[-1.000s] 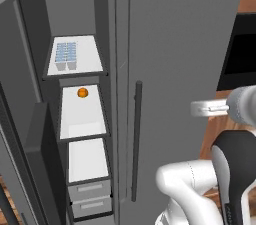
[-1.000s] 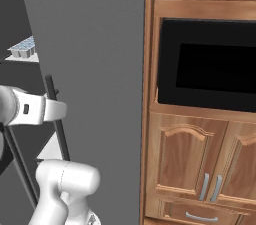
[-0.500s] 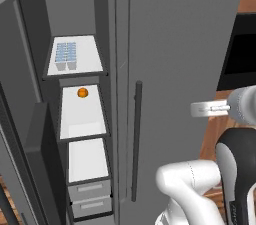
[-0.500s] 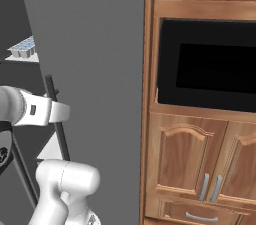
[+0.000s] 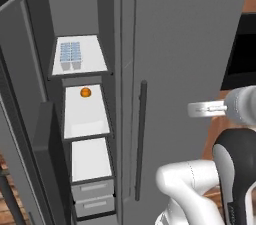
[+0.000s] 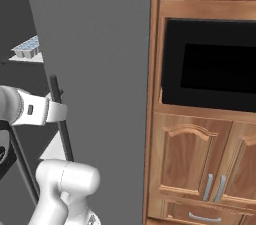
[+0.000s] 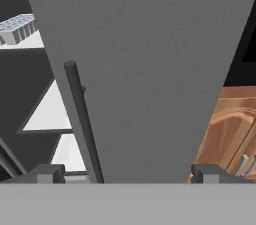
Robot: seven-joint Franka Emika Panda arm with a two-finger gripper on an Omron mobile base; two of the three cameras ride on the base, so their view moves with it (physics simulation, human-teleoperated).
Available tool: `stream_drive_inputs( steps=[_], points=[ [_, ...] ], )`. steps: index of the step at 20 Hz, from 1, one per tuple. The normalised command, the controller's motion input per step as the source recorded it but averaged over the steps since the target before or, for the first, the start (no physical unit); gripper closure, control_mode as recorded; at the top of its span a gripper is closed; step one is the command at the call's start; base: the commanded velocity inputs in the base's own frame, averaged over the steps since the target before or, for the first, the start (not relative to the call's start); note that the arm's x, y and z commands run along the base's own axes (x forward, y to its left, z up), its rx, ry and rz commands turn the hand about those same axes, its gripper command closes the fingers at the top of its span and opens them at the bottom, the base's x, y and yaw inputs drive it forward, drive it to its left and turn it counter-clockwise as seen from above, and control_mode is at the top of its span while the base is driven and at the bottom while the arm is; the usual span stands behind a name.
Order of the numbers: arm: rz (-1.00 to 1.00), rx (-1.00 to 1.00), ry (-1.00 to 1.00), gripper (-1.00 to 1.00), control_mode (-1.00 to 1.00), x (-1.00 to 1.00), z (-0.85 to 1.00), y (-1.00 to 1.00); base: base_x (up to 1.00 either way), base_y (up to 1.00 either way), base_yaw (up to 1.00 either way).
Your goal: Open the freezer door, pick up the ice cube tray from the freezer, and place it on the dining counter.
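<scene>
The freezer door (image 5: 22, 119) stands swung open to the left, baring the freezer (image 5: 85, 119) and its white shelves. On the top shelf lies the ice cube tray (image 5: 70, 53), pale with light blue cells; it also shows as the tray (image 6: 26, 48) and the tray (image 7: 17, 26). My gripper (image 5: 191, 110) hangs open and empty to the right of the freezer, in front of the closed grey fridge door (image 5: 180, 69). In the hand view, the gripper (image 7: 127, 174) faces that door and its dark bar handle (image 7: 82, 119). The dining counter is out of view.
A small orange thing (image 5: 85, 92) sits on the second freezer shelf, with two drawers (image 5: 92, 199) at the bottom. Right of the fridge stand a black built-in oven (image 6: 210, 64) and wooden cabinet doors (image 6: 200, 159). My own white arm (image 5: 200, 189) rises low in front.
The hand has turned slightly in front of the closed fridge door. The jaws stay open, and the tray and the freezer door have not moved.
</scene>
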Motion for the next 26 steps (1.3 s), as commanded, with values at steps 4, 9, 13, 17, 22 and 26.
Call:
stream_drive_inputs(
  steps=[4,9,13,17,22,26],
  points=[
    [0.00,0.00,0.00,-1.00,1.00,0.00,0.00,0.00,-0.12,0.73,0.02],
    [0.00,0.00,0.00,-1.00,1.00,0.00,0.00,0.00,0.00,0.63,0.03],
    [0.00,0.00,0.00,-1.00,1.00,0.00,0.00,0.00,0.11,0.41,0.03],
    [0.00,0.00,0.00,-1.00,1.00,0.00,0.00,0.00,0.39,0.14,0.00],
    [0.00,0.00,0.00,-1.00,1.00,0.00,0.00,0.00,0.51,0.15,0.00],
    [0.00,0.00,0.00,-1.00,1.00,0.00,0.00,0.00,0.45,0.29,0.00]
  ],
)
